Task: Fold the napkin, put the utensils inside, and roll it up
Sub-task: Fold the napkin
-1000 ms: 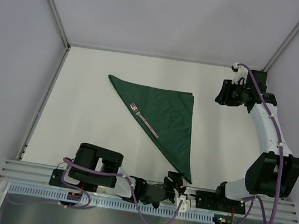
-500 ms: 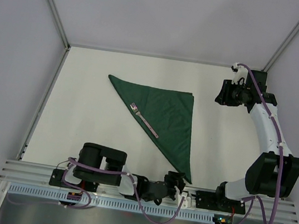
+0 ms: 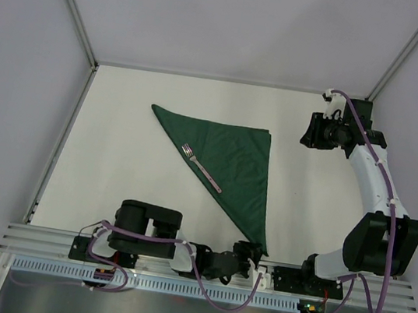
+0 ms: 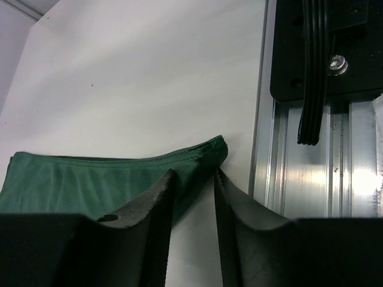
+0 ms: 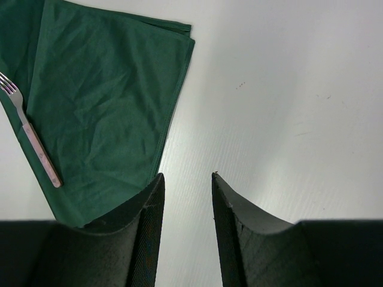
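looking from above first: the napkin (image 3: 232, 160) lies flat on the table (image 3: 125, 191) as a dark green triangle, its long folded edge running from far left down to a point by the near rail (image 3: 47, 239). the fork (image 3: 202, 168) lies on the cloth just inside that long edge, tines far-left, pink handle toward the near side. i'd say it's set there so the roll wraps it. fold and placing look done, roll not begun. the left gripper (image 3: 246, 252) sits low at the napkin's near point, likely to take that corner. the right gripper (image 3: 311, 132) hangs off to the far right, well apart from the cloth, probably just out of the way.

left wrist: the left gripper's fingers are narrowly parted with the napkin's corner between the tips, layered edges showing, right beside the metal rail. no clamp on it that i can see.

right wrist: fingers a little apart, holding nothing, pointing at bare table beside the napkin's right edge. the cloth is thin, with faint creases, two layers stacked at the far corner. the fork shows at the left, silver tines and pale pink handle.
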Robot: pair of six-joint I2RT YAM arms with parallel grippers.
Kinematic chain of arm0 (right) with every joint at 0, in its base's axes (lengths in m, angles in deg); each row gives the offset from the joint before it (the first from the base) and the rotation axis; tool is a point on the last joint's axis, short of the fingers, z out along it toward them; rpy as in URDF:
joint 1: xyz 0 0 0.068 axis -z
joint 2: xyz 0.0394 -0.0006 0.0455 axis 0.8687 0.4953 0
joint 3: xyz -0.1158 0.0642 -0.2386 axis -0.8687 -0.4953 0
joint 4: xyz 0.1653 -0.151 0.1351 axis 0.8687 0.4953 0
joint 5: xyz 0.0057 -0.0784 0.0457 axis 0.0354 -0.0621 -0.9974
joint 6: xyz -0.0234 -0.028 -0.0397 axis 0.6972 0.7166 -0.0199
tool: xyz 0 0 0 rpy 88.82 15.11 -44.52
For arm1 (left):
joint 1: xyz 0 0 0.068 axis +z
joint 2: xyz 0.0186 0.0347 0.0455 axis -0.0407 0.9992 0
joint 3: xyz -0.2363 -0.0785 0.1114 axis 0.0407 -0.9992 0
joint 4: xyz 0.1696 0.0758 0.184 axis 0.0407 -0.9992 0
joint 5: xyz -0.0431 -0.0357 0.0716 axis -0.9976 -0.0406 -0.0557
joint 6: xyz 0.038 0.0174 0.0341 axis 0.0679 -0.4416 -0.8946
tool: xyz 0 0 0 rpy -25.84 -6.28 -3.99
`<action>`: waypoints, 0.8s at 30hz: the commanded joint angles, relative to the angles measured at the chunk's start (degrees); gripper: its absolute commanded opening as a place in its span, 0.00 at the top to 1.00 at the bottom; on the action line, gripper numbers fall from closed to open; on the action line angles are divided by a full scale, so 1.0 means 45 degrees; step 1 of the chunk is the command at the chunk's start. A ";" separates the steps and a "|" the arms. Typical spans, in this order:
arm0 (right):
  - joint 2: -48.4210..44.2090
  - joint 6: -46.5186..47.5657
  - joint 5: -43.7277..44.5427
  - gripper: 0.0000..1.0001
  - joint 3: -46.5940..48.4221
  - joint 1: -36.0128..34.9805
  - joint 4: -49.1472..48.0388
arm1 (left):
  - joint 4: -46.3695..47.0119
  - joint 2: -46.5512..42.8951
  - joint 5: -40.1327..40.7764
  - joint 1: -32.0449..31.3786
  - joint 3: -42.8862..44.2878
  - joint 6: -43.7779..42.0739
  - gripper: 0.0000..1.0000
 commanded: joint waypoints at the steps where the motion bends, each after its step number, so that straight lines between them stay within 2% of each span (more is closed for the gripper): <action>1: -0.0151 0.0080 -0.0252 0.57 -0.0056 0.0039 -0.0389 | 0.0166 0.0156 -0.0359 0.0045 0.0295 -0.0093 0.64; 5: -0.0151 0.0079 -0.0272 0.58 -0.0056 0.0039 -0.0389 | -0.0107 0.0097 -0.0261 0.0064 0.0432 -0.0015 0.77; 7: -0.0151 0.0041 -0.0291 0.58 -0.0056 0.0020 -0.0389 | -0.0147 0.0039 -0.0145 0.0064 0.0471 0.0063 0.95; 8: -0.0151 0.0041 -0.0291 0.58 -0.0056 0.0039 -0.0389 | -0.0031 -0.0020 -0.0067 0.0084 0.0491 0.0121 0.98; 12: -0.0132 0.0060 -0.0311 0.58 -0.0056 0.0020 -0.0389 | -0.0146 -0.0527 0.0031 0.0240 0.0530 0.0706 0.98; 15: -0.0112 0.0041 -0.0311 0.58 -0.0056 0.0020 -0.0389 | -0.0574 -0.1326 -0.0065 0.0688 0.0569 0.1739 0.98; 16: -0.0112 0.0041 -0.0311 0.58 -0.0056 0.0039 -0.0389 | -0.0828 -0.1561 -0.0143 0.0883 0.0588 0.2613 0.98; 24: -0.0132 0.0001 -0.0408 0.58 -0.0056 0.0039 -0.0369 | -0.2606 -0.3923 -0.0983 0.3616 0.0452 0.6622 0.98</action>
